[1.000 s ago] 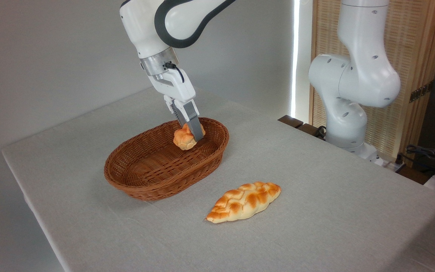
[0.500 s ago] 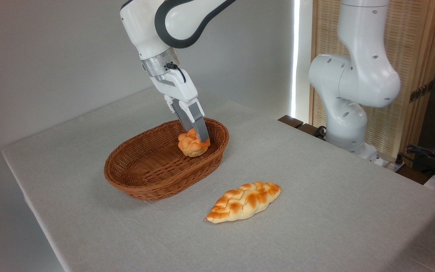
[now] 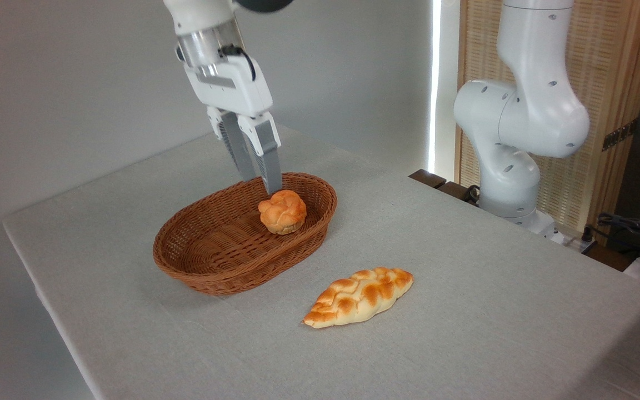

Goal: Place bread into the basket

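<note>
Risk: we judge little can go wrong; only a fingertip clipping the bun on retreat could roll it out.
Gripper (image 3: 260,183): fingers apart, empty, just above the bun.
Bread (image 3: 282,211): rests inside the basket, at its far end.
Basket (image 3: 203,266): holds only the bun, near the table's (image 3: 464,311) back edge.
Braided loaf (image 3: 359,296): on the cloth outside, nearer the front edge.

Single fixed view, raised, off the near corner of the grey cloth-covered table (image 3: 464,311), facing diagonally across toward the far wall; mid-range, most of the tabletop visible.
</note>
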`<action>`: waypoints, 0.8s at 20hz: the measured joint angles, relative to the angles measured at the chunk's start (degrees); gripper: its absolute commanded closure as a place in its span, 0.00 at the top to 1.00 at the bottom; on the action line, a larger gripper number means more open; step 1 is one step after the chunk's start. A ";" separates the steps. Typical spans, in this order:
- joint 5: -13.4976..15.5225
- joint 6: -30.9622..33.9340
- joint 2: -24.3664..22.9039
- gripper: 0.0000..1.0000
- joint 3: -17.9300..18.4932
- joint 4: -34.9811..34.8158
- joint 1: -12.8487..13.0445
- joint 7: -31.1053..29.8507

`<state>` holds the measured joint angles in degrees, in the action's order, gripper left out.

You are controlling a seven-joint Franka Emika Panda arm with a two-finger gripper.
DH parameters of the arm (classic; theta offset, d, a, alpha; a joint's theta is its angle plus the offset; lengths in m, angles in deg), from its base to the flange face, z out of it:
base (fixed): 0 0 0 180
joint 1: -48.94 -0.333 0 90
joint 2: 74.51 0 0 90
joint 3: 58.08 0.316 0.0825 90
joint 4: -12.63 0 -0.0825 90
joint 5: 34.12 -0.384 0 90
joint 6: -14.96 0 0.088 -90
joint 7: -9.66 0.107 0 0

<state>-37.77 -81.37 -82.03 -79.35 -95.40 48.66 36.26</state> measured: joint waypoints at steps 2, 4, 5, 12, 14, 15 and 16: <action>0.40 0.94 0.07 1.00 3.95 3.66 -0.19 3.28; 1.68 1.58 0.24 1.00 7.81 6.60 -0.25 6.20; 2.33 2.57 0.37 1.00 9.72 7.98 -0.28 8.12; 5.87 9.22 2.57 1.00 17.11 15.26 -0.33 17.06; 5.89 9.32 3.12 1.00 17.09 15.56 -0.13 17.06; 5.90 9.32 3.38 1.00 17.06 15.60 -0.05 17.06; 5.90 9.32 3.59 1.00 17.03 15.65 0.01 17.05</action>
<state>-31.87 -72.06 -78.44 -62.32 -79.75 48.67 53.31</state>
